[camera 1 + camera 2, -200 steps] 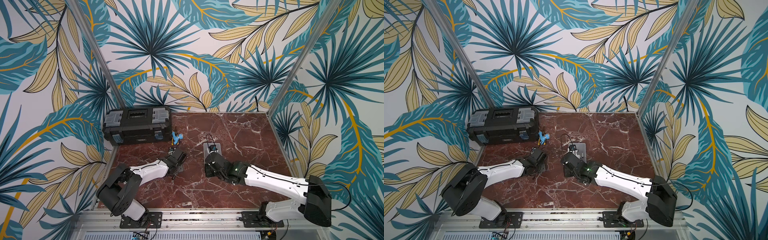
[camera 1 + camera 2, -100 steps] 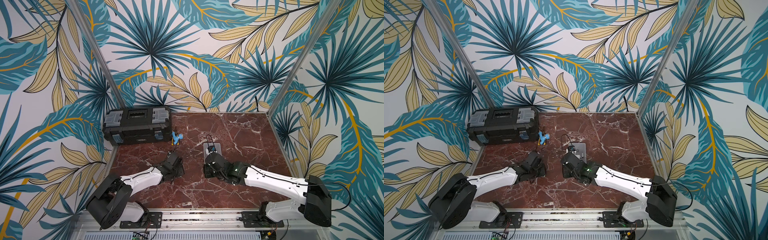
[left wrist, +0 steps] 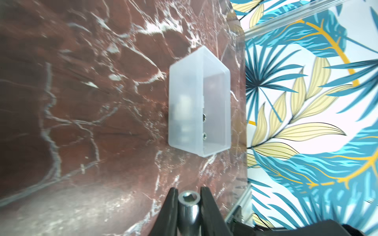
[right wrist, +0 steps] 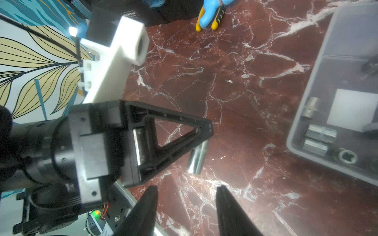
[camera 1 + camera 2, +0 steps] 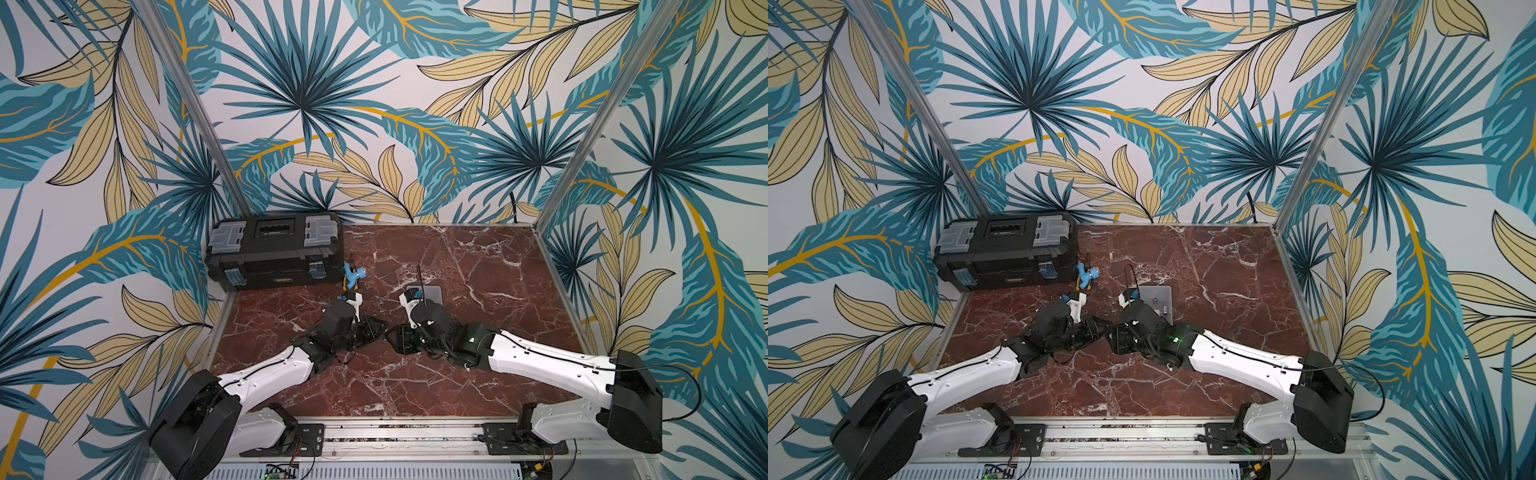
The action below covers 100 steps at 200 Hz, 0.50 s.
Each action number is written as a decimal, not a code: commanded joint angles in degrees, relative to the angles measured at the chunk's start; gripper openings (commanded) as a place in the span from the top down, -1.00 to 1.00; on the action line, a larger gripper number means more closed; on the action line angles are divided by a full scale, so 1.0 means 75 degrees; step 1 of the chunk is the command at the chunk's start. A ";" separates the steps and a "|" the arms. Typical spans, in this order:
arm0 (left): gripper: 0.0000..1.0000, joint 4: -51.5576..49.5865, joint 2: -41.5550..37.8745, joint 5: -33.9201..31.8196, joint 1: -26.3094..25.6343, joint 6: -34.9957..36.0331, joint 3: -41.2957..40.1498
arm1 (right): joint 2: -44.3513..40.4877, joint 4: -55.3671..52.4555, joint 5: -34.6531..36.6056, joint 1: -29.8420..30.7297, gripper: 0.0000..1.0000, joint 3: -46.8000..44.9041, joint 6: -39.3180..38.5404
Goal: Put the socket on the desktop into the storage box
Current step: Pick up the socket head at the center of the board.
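One chrome cylindrical socket (image 3: 188, 208) is clamped in the left hand (image 3: 188, 192), near the translucent pale-grey plastic storage box (image 3: 198, 108), with the right hand (image 4: 186, 188) spread apart facing it: transfer step, likely requiring handover, then release above the box.

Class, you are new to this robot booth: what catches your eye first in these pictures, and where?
Blue-and-yellow palm-leaf wall covering fills the walls all round. On the red-brown marble desktop, the white-and-black left arm and right arm meet almost tip to tip, the left gripper shut on a shiny steel socket. Ahead of it stands the translucent pale-grey storage box, with more sockets inside.
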 commanded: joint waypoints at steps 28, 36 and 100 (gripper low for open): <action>1.00 0.0620 -0.0297 0.0324 0.0003 -0.0273 -0.0205 | 0.0728 -0.0805 0.0929 0.0045 0.05 0.0427 0.0023; 1.00 0.0463 -0.0356 0.0241 0.0003 -0.0198 -0.0210 | 0.0689 -0.0786 0.0978 0.0041 0.05 0.0382 -0.0020; 1.00 0.0809 -0.0377 0.0457 0.0061 -0.0484 -0.0386 | 0.0811 -0.0280 0.0126 0.0085 0.15 0.0489 -0.0234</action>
